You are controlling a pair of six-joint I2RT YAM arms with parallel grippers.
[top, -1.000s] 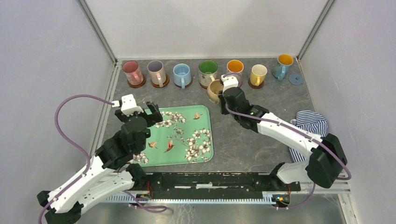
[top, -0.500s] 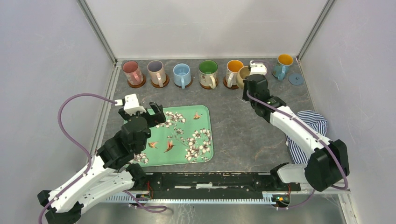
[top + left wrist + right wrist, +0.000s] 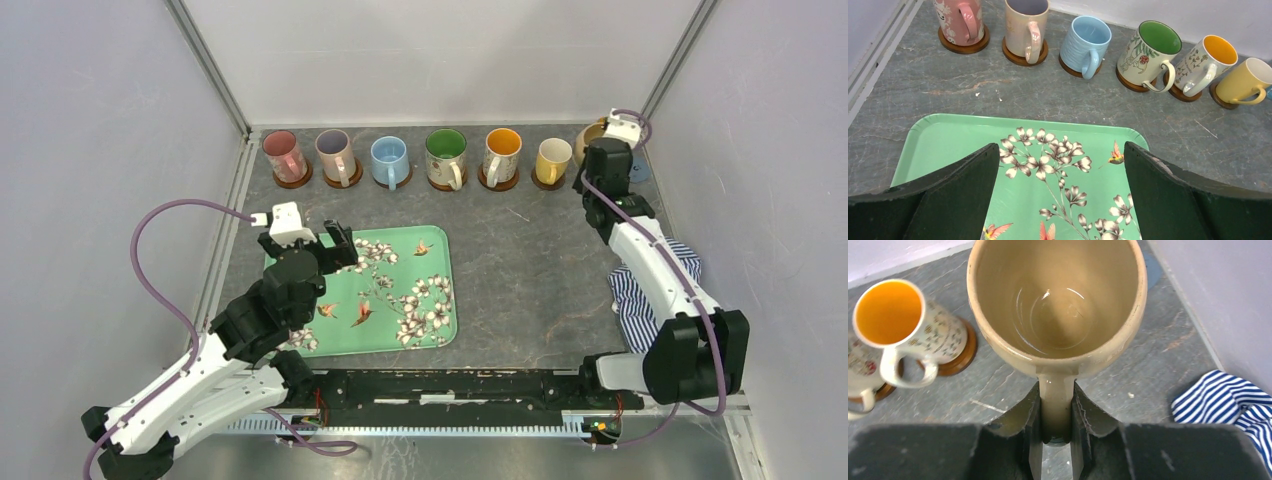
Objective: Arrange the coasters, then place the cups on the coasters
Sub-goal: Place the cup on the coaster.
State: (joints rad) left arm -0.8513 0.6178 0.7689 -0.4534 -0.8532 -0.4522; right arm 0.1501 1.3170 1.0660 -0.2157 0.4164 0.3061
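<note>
Six cups stand in a row at the back, each on a wood coaster: pink (image 3: 283, 155), lilac (image 3: 335, 155), light blue (image 3: 389, 160), green (image 3: 446, 155), orange (image 3: 502, 153) and yellow (image 3: 552, 158). My right gripper (image 3: 598, 143) is at the back right corner, shut on the handle of a tan cup (image 3: 590, 132). In the right wrist view the tan cup (image 3: 1058, 305) hangs upright, its handle pinched in the gripper (image 3: 1055, 405). A blue-grey coaster (image 3: 1150, 267) lies just beyond it. My left gripper (image 3: 1060, 147) hovers open over the tray, holding nothing.
A green floral tray (image 3: 452, 300) lies in front of the left arm. A blue-striped cloth (image 3: 680, 265) is bunched by the right wall. Side and back walls close in the table; the right gripper is close to the corner post.
The right arm has carried the tan cup from in front of the row's middle to the back right corner. The left arm has barely moved.
</note>
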